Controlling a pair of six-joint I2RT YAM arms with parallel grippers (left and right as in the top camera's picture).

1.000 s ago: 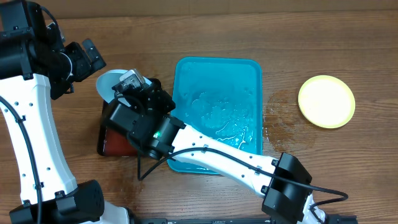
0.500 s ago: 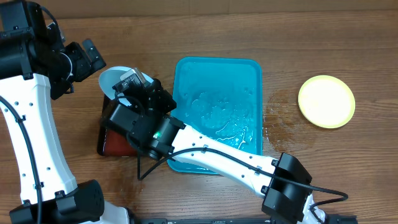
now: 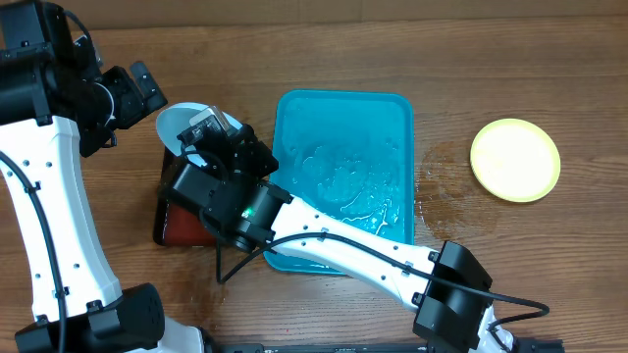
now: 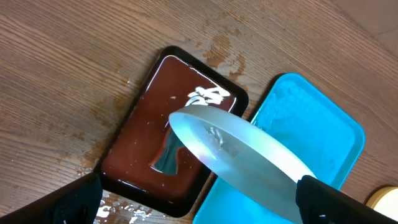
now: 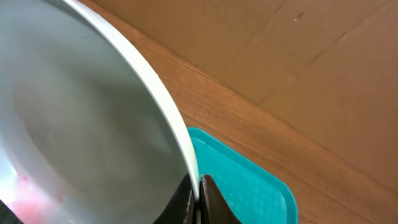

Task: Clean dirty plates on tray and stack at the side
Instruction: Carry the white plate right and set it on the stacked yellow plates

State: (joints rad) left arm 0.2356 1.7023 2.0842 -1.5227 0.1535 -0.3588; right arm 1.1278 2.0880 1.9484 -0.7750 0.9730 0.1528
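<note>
From my overhead feed I see a brown wood-grain tabletop (image 3: 343,49) filling the frame. A turquoise tray (image 3: 378,123) lies flat on it at centre, long side running top to bottom, its floor wet and glistening. Close against that tray's left edge sits a dark red tray (image 3: 177,224) with a black rim, also flat; I can't tell if the two touch. Well apart at the right of the frame, a yellow plate (image 3: 515,160) rests right way up on bare wood. Between it and the turquoise tray a wet patch (image 3: 444,186) darkens the wood. My left wrist feed shows spatter by the red tray's corners.
</note>
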